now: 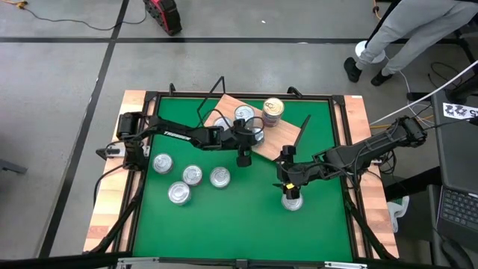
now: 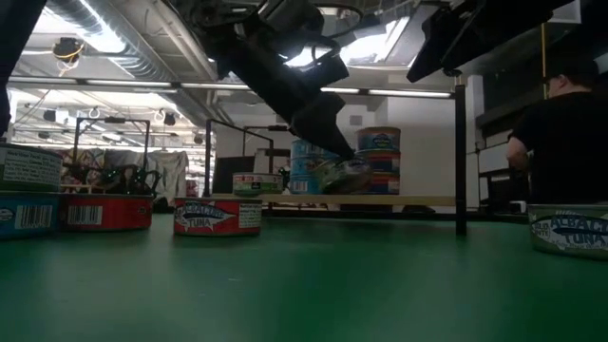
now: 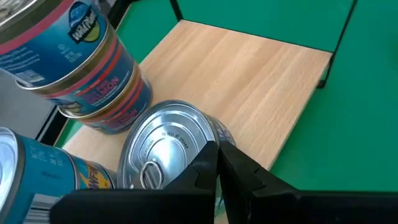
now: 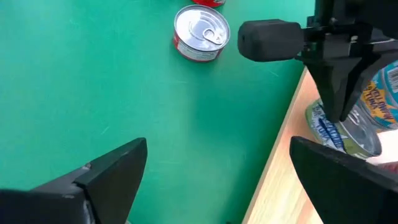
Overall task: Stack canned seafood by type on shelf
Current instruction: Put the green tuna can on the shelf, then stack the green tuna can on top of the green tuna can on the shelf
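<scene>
Landmark: the shelf [image 1: 278,140], a light wooden board lying at an angle on the far half of the green table [image 1: 239,217].

1. Left gripper [image 1: 254,136]: positioned over the shelf's near-left part. Its jaws pinch a silver-lidded tin [image 3: 165,152] at the rim. In the low view this held tin [image 2: 344,175] sits tilted, at the shelf surface; whether it touches the board cannot be told.
2. On the shelf, just beside the held tin, stands a blue-labelled tin [image 1: 243,113]. A stack of tins with a gold top [image 1: 273,112] stands at the shelf's far edge; the left wrist view shows 3 tins in it [image 3: 81,68].
3. Off the shelf, to its left on the green surface, lie 4 loose tins with silver lids [image 1: 192,176], close together.
4. Right gripper [image 1: 290,193]: off the shelf, on its near side, above 1 separate tin [image 1: 292,201]. Its jaws are spread wide, as the right wrist view shows by the 2 dark fingers [image 4: 106,168] set far apart.
</scene>
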